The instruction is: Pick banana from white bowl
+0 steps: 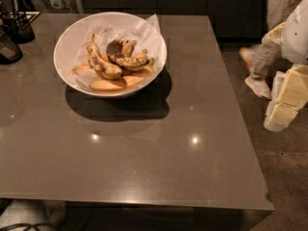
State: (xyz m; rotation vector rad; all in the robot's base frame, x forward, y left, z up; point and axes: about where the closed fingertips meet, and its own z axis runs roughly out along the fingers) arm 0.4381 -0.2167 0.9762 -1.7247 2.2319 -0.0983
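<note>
The white bowl [67, 37], lined with crumpled white paper, stands on the far left part of the grey table. In it lies the short speckled banana [126, 60], its large dark end pointing to the upper left. A longer curved speckled banana [98, 61] lies to its left, and pale orange pieces [109, 84] lie at the front of the bowl. My gripper [285, 102], with white and cream parts, hangs at the right edge of the view. It is beyond the table's right edge and far from the bowl.
A dark wire holder [19, 25] and a dark object [7, 47] stand at the table's far left. A person's leg and shoe [257, 78] are on the floor to the right, near my arm. Dark cabinets run behind the table.
</note>
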